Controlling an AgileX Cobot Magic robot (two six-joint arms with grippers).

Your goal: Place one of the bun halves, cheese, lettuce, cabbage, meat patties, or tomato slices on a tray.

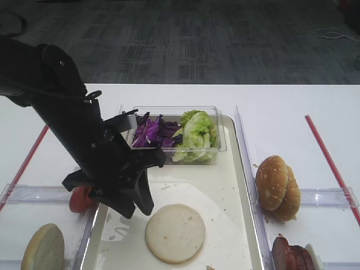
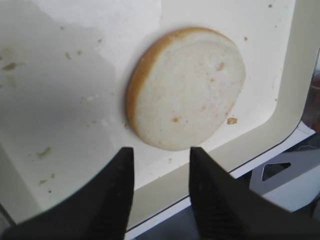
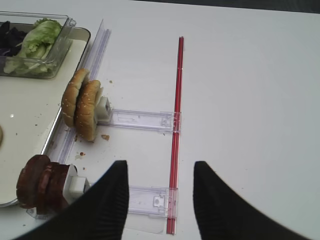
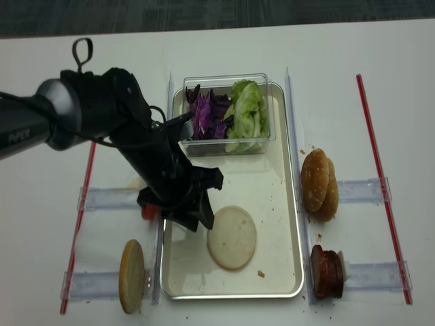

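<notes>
Apparently the placing step is at its end: one plain bun half [image 1: 175, 233] lies cut face up, flat on the floor of the tray [image 4: 293, 224], free of both arms. Left gripper [image 2: 161, 187] hangs just above the tray with its fingers [image 2: 112, 195] parted and nothing between them; in the left wrist view the bun half sits just beyond the fingertips, ahead of the gap, not touching either one. Right gripper [image 3: 159, 200] has its fingers spread over bare table and holds nothing; ahead of them and off to the left stand the sesame buns [image 3: 81, 104] and the meat patties [image 3: 42, 186] in their clear holders, well apart from the fingertips. Lettuce [image 1: 196, 135] and cabbage [image 1: 151, 133] sit together in a clear tub [image 1: 220, 147] at the far end of the tray. A second plain bun half [image 4: 132, 275] stands on edge outside the tray's left rim, with a tomato slice [image 1: 80, 198] partly hidden behind the left arm. Judgement: release looks complete. Next move calls for lifting the left fingers straight up and clear, without nudging the bun, then withdrawing towards the left-hand holders if another item is wanted.
</notes>
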